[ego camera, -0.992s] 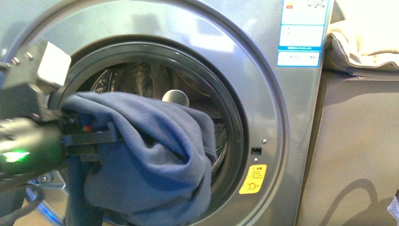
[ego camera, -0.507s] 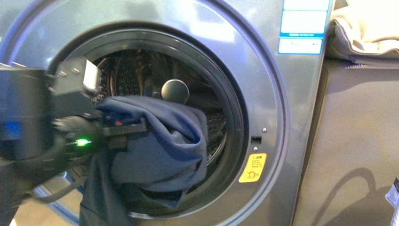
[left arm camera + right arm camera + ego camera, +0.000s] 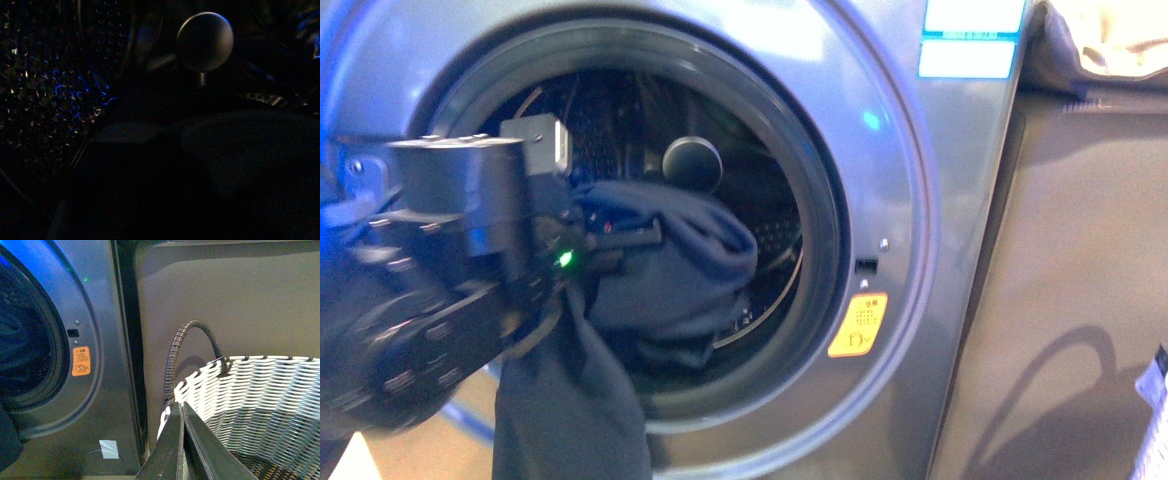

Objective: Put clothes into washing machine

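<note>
The silver-grey washing machine (image 3: 910, 180) fills the front view, its porthole open on the perforated drum (image 3: 770, 240). My left gripper (image 3: 645, 235) is shut on the dark charcoal-navy clothes (image 3: 690, 265) and holds the bunched part inside the porthole, below a round dark knob (image 3: 692, 160). A limp length of the clothes (image 3: 565, 420) hangs outside over the lower rim. The left wrist view is nearly dark; the knob (image 3: 205, 41) and the drum holes (image 3: 40, 85) barely show. My right gripper (image 3: 182, 412) is shut and empty at the rim of a white woven basket (image 3: 260, 395), right of the washing machine (image 3: 100, 340).
A plain grey-brown cabinet (image 3: 1080, 280) stands right of the washer, with beige folded cloth (image 3: 1120, 40) on top. The basket has a dark curved handle (image 3: 192, 347). A yellow warning sticker (image 3: 858, 325) sits right of the porthole.
My left arm has pushed further into the porthole with the clothes; the bunched fabric now sits deeper in the drum and more hangs at the front. The view has shifted downward.
</note>
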